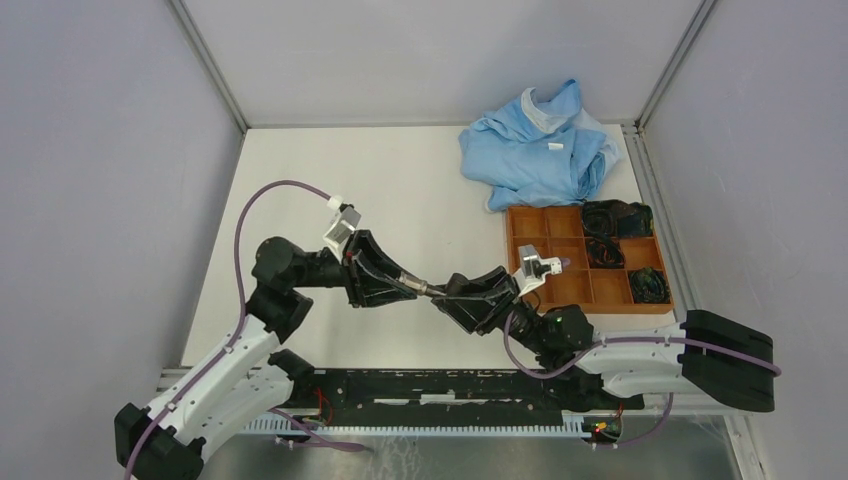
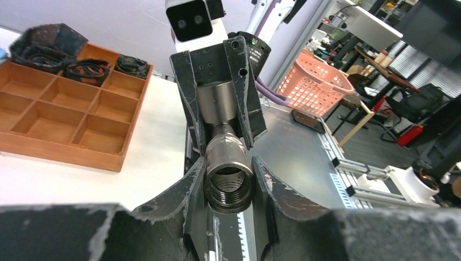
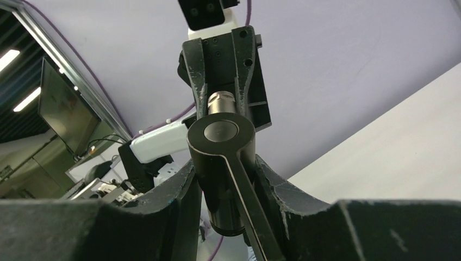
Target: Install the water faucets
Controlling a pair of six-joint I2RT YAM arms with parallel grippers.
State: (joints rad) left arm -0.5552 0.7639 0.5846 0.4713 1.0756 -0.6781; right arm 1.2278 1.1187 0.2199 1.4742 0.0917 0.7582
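Two grippers meet in mid-air above the table [image 1: 400, 180], each closed on one faucet piece. The left gripper [image 1: 400, 283] clamps the stubby threaded fitting [image 2: 228, 163]; the right gripper [image 1: 452, 293] clamps the larger fitting [image 3: 220, 142] with a side bar. Both pieces sit end to end, apparently touching. Judged step: screwing them together; next comes turning one while keeping axes aligned. The fingers [image 2: 247, 103] hide the joint, so thread engagement cannot be told.

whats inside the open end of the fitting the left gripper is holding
Inside the fitting, screw threads ring the bore near its mouth. Deeper in, the bore is dark, so nothing more can be made out.
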